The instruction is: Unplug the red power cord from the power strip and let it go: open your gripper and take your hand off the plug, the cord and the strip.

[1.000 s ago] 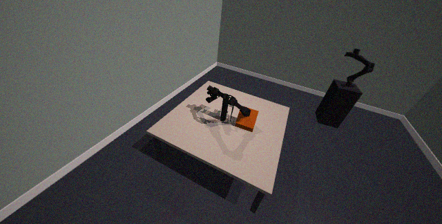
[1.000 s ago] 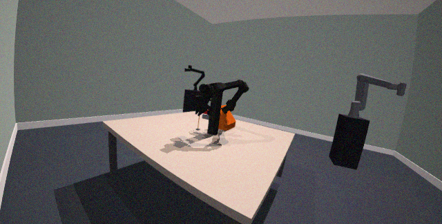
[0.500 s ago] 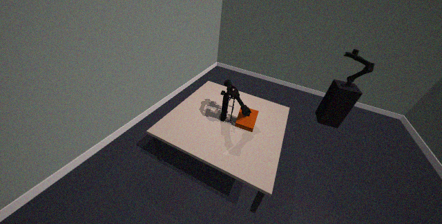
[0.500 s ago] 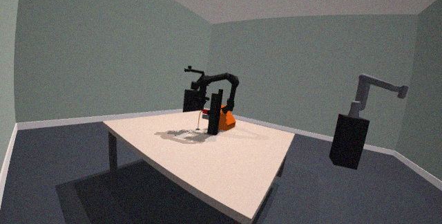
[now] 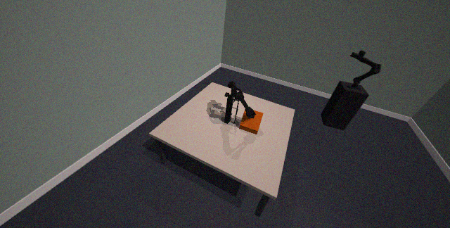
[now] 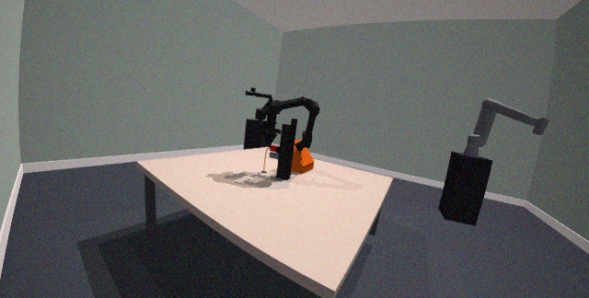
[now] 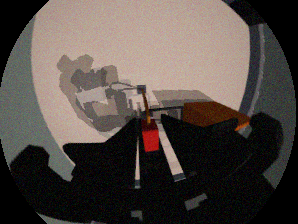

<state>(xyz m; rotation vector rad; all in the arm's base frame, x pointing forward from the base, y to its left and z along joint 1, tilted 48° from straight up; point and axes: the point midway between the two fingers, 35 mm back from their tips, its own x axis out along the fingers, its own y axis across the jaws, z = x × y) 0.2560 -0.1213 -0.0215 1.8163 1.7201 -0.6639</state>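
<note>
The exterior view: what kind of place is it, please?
Probably a bare test room for robot work, not a home: plain green walls with white skirting, one pale table carrying a black arm on an orange base, and a second arm on a dark pedestal.

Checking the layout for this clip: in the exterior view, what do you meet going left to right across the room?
Table's left leg → red plug → upright black power strip → orange base block → black pedestal carrying a grey arm.
</note>
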